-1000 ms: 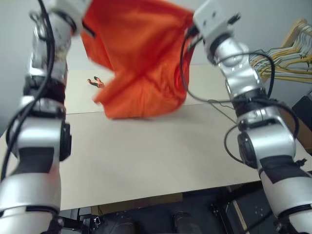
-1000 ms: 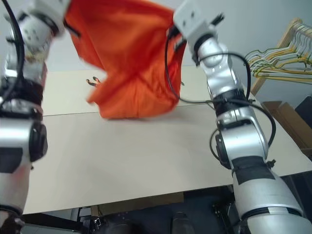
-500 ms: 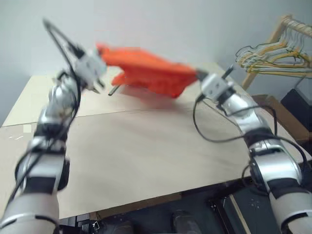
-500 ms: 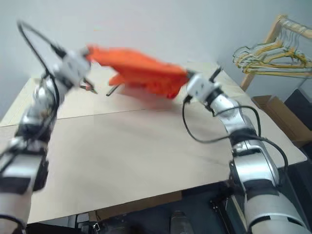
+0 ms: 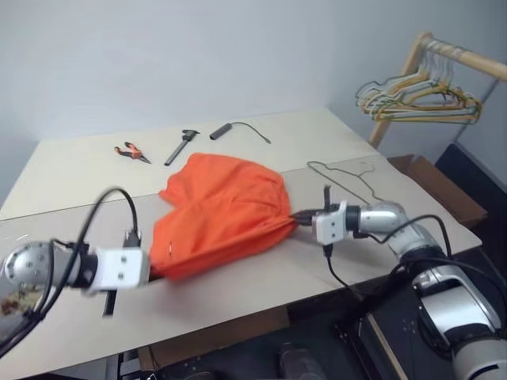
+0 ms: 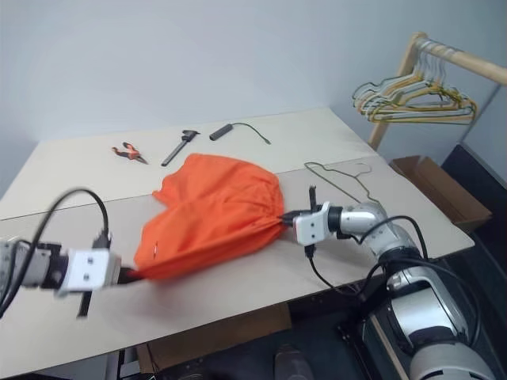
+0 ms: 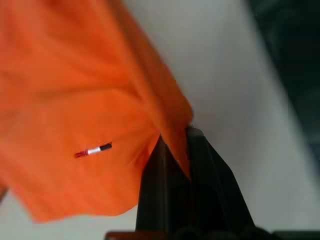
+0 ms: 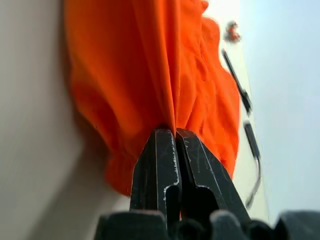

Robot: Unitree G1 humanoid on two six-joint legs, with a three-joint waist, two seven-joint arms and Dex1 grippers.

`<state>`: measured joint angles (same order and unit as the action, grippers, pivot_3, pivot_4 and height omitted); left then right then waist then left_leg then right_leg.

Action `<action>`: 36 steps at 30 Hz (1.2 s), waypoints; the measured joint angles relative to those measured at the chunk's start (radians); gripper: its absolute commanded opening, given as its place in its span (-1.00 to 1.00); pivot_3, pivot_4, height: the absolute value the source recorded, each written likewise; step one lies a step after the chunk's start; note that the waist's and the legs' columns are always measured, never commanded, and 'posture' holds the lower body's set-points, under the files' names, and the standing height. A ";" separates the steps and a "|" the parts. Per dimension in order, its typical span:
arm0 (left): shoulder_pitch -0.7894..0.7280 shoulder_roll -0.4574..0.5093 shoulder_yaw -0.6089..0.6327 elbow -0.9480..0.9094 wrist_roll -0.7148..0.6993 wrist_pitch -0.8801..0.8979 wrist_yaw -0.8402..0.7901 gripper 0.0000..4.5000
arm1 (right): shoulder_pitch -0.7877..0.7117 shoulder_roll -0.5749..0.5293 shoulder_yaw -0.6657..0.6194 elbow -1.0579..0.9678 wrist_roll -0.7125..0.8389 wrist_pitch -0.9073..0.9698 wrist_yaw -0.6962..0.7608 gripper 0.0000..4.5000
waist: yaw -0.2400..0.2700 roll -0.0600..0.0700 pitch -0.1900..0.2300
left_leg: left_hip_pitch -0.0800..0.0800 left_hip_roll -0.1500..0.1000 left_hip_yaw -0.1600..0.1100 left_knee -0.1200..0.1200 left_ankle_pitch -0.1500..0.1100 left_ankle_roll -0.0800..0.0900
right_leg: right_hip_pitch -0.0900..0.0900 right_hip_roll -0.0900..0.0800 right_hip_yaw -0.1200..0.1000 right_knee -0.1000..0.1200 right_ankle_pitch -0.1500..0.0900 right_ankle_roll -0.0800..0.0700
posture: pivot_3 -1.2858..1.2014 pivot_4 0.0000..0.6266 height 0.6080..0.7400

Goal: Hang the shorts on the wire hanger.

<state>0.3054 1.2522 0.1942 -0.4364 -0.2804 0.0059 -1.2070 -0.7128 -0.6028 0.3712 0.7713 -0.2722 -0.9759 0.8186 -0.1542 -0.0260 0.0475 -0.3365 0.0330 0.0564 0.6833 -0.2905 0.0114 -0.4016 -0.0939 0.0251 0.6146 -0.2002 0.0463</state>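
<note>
The bright orange shorts point(image 5: 222, 210) lie spread and stretched on the beige table point(image 5: 71, 178), pulled between my two grippers. My left gripper point(image 6: 127, 275) is shut on the cloth's near left corner, and its wrist view shows the fingers point(image 7: 200, 165) pinching an orange fold point(image 7: 75, 100). My right gripper point(image 5: 295, 215) is shut on the shorts' right edge, its black fingertips point(image 8: 165, 150) clamping gathered cloth point(image 8: 150, 65). The thin wire hanger point(image 5: 348, 178) lies flat on the table just beyond my right gripper, apart from the shorts.
At the table's far side lie orange-handled pliers point(image 5: 131, 150), a caliper point(image 5: 181, 146) and a black cable with a cylindrical end point(image 5: 238, 129). A wooden rack with coloured hangers point(image 5: 416, 91) stands at the right, above a cardboard box point(image 5: 432, 186).
Both arms have swung down from head height. The shorts, hanging in the air before, now rest stretched on the table.
</note>
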 measured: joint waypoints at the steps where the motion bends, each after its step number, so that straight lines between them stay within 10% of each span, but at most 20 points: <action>1: 0.035 0.000 0.027 -0.030 0.002 0.014 -0.013 -1.00 | 0.022 -0.006 0.004 -0.028 -0.010 -0.004 -0.005 -1.00 | 0.009 0.000 0.000 | 0.000 0.000 0.001 0.000 0.000 0.000 | 0.000 0.000 0.000 0.000 0.000 0.000 | 0.00 -0.90 1.00; 9: 0.053 -0.042 -0.004 -0.121 0.124 0.131 0.059 -1.00 | 0.209 -0.131 0.004 -0.267 -0.021 0.004 -0.021 -1.00 | 0.045 0.000 0.001 | 0.000 0.000 0.010 0.000 0.000 0.000 | -0.001 0.002 0.003 0.000 -0.004 -0.008 | -0.02 -0.85 1.00; 22: 0.075 -0.071 0.226 -0.060 -0.097 0.114 -0.198 0.93 | 0.606 -0.370 -0.180 -0.815 0.385 0.455 0.053 1.00 | 0.073 -0.005 0.008 | 0.002 0.002 0.015 -0.002 0.000 0.000 | -0.003 0.002 0.006 0.000 -0.011 -0.003 | -0.01 -0.81 1.00; 28: -0.172 -0.173 0.241 -0.053 -0.331 0.305 -0.065 0.98 | 0.535 -0.346 -0.372 -0.809 0.491 0.974 -0.097 1.00 | 0.087 -0.008 0.010 | 0.002 0.002 0.015 -0.001 0.000 0.000 | -0.003 0.003 0.007 0.001 -0.011 -0.002 | -0.02 -0.83 1.00; 36: -0.400 -0.283 0.099 -0.055 -0.435 0.457 0.099 0.98 | 0.119 -0.208 -0.321 -0.439 0.349 1.479 -0.279 1.00 | 0.066 -0.007 0.010 | -0.001 0.000 0.015 -0.003 0.000 0.000 | -0.004 0.005 0.010 -0.002 -0.004 -0.009 | -0.04 -0.86 1.00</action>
<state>-0.0942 0.9687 0.2935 -0.4913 -0.7154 0.4625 -1.1082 -0.5938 -0.8110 0.0507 0.3327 0.0768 0.5031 0.5396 -0.0882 -0.0333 0.0579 -0.3371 0.0335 0.0717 0.6805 -0.2907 0.0115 -0.4059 -0.0886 0.0349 0.6123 -0.2044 0.0378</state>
